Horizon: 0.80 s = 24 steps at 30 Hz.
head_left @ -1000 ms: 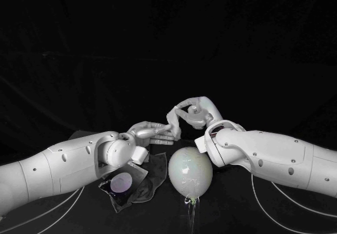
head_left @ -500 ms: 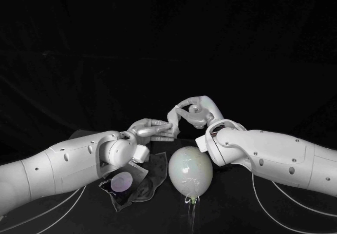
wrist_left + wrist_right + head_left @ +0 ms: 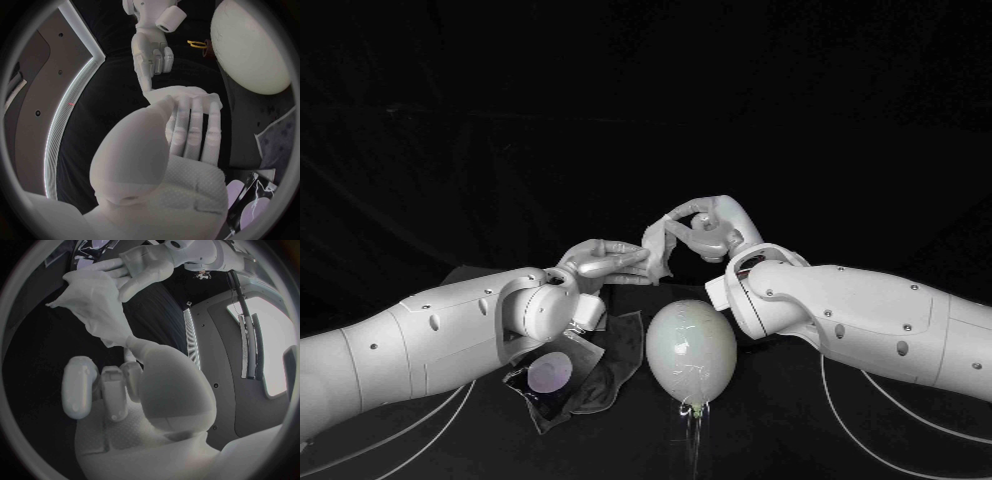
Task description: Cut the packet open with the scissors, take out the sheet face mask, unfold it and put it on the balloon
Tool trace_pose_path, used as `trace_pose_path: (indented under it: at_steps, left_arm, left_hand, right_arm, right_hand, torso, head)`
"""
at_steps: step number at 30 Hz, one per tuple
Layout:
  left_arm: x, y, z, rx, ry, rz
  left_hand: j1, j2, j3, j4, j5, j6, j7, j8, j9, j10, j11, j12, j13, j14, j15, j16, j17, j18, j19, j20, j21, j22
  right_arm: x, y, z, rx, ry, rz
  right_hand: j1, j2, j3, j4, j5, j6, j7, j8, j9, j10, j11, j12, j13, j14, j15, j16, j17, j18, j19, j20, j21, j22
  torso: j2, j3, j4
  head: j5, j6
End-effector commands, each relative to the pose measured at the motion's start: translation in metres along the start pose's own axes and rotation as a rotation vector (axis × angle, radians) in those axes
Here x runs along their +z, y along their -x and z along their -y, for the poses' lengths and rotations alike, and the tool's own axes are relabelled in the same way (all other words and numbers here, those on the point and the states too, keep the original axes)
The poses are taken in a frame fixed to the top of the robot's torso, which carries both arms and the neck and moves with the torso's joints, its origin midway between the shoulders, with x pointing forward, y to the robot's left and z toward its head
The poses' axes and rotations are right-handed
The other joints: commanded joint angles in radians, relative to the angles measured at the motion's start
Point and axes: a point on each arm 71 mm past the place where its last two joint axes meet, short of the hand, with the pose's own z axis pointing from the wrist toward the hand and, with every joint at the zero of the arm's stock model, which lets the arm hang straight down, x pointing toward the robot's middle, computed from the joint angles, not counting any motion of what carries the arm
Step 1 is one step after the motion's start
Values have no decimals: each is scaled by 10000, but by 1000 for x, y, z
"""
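Note:
The white sheet face mask (image 3: 658, 246) hangs partly folded above the table, behind the balloon, held between both hands. My left hand (image 3: 603, 263) holds its left edge between thumb and fingers (image 3: 192, 125). My right hand (image 3: 705, 226) pinches its upper right end, and the mask (image 3: 94, 302) stretches from that pinch to the left hand (image 3: 145, 266). The pale oval balloon (image 3: 691, 349) lies on the black table in front of the hands, knot toward me. The opened packet (image 3: 560, 375) lies flat under my left forearm. The yellow-handled scissors (image 3: 199, 44) lie beyond the balloon (image 3: 250, 45).
Both white forearms cross low over the table on either side of the balloon. White cables trail along the table near its front edge (image 3: 877, 420). A black backdrop stands behind the table.
My left hand has drawn slightly left, pulling the mask a bit further apart. The right hand, balloon and packet have stayed where they were.

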Motion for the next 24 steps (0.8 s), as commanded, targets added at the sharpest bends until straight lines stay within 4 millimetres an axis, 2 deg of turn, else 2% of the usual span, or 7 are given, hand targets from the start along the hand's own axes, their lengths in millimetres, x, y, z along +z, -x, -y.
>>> trace_pose_path:
  at_steps: [1, 10, 24]
  left_arm:
    - [-1, 3, 2, 64, -255, 189]
    - [-3, 5, 2, 204, -139, -39]
    - [-3, 3, 3, 264, -240, -135]
  left_hand:
    - [-91, 60, 83, -21, 49, -128, -10, 109, 395, -107, -9, 108, 76, -88, -16, 109, 62, 188, 66, -8, 57, 10]
    - [-271, 3, 77, -75, 42, -198, -39, 253, 617, -189, -30, 321, 218, -182, -30, 338, 196, 184, 65, -5, 70, -4]
    - [-325, -12, 85, -123, 38, -205, -71, 323, 734, -214, -60, 456, 303, -210, -59, 503, 293, 202, 117, -15, 105, 0]
  right_arm:
    - [1, 3, 1, -79, 77, 84]
    - [4, 9, 6, -175, -31, 274]
    - [4, 3, 6, -192, -293, -430]
  right_hand:
    - [-20, 51, 66, 17, 24, 70, -12, 160, 603, 386, -90, 49, 1411, 1063, -86, 43, 2634, -166, 33, -2, 43, 1975]
    - [-20, 51, 66, 17, 24, 70, -12, 160, 603, 386, -90, 49, 1411, 1063, -86, 43, 2634, -166, 33, -2, 43, 1975]
    - [-65, 31, 115, -13, 24, 53, -14, 194, 621, 389, -92, 47, 1412, 1063, -88, 43, 2634, -166, 35, -5, 47, 1976]
  torso:
    - [3, 0, 8]
    - [0, -5, 8]
    - [2, -1, 6]
  head:
    - [-12, -2]
    - [-14, -13]
    - [-11, -33]
